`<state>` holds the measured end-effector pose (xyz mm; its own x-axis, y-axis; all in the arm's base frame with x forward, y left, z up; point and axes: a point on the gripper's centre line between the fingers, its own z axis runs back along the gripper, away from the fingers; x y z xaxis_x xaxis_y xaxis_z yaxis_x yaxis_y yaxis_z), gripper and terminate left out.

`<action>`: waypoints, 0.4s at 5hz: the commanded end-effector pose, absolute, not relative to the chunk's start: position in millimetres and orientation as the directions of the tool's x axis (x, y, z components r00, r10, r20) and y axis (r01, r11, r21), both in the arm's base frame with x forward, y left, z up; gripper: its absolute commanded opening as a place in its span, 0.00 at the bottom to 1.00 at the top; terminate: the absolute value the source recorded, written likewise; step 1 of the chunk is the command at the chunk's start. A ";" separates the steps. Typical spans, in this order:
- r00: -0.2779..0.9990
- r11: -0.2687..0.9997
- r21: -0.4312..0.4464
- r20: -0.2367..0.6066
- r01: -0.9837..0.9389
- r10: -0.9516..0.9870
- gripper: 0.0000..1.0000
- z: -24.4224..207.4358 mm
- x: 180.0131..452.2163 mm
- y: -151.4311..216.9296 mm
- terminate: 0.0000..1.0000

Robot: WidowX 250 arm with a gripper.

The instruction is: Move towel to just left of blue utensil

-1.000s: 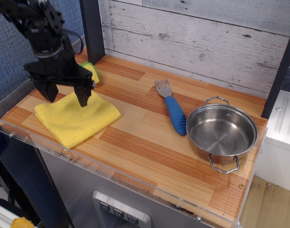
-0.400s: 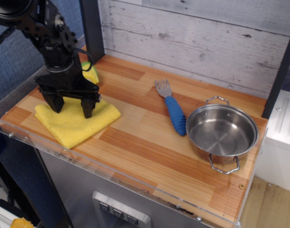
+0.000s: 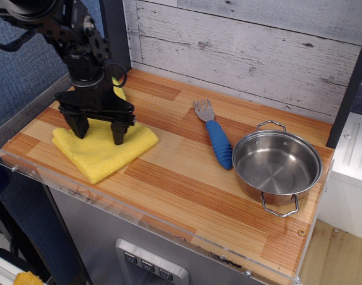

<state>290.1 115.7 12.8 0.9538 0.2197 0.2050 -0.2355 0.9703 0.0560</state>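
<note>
The bright yellow folded towel [image 3: 104, 155] lies at the left front of the wooden counter. My black gripper [image 3: 99, 135] stands straight down over its middle, open, with both fingertips [image 3: 118, 138] spread and pressed onto the cloth. The blue utensil [image 3: 218, 142], a fork with a ribbed blue handle and grey tines pointing toward the back wall, lies near the centre. A wide strip of bare wood separates it from the towel's right edge.
A round steel pot [image 3: 276, 169] sits right of the fork, almost touching its handle. A small yellow-and-green toy corn [image 3: 118, 91] peeks out behind my arm at the back left. A clear plastic lip [image 3: 127, 205] runs along the counter's front edge.
My gripper came down onto the towel and moved right. The towel has slid a little to the right with it, toward the fork.
</note>
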 end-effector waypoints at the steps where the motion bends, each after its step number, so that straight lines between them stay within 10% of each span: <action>1: 0.964 0.989 0.026 0.228 -0.146 0.136 1.00 24.4 293.4 74.7 0.00; 2: 0.967 0.995 0.012 0.236 -0.101 0.095 1.00 30.9 292.7 52.7 0.00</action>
<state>287.6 48.1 15.4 0.9784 0.0956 0.1832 -0.0981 0.9952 0.0047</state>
